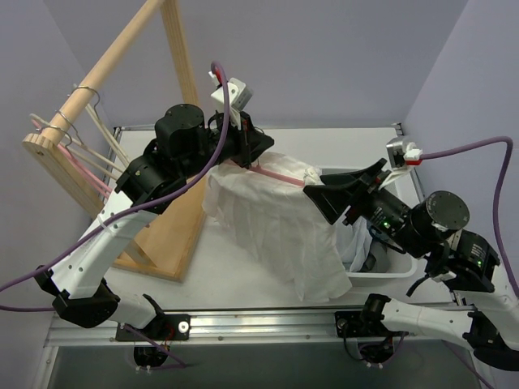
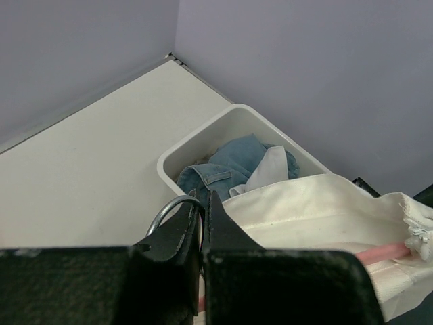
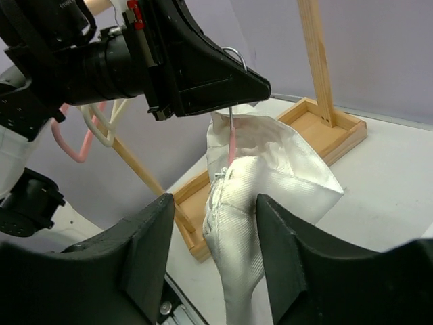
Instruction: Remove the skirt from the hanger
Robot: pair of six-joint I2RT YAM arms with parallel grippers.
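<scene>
The pink hanger is held up over the table, and a cream-white cloth garment hangs on it. No dark grey skirt is in view. My left gripper is shut on the hanger's silver wire hook; the hook also shows in the right wrist view. My right gripper is open, one finger on each side of the garment's end, just under the pink bar. In the top view my right gripper is at the hanger's right shoulder.
A white bin at the right holds a light blue denim garment and white cloth. A wooden rack stands at the left, with cream hangers and a pink one on its rail.
</scene>
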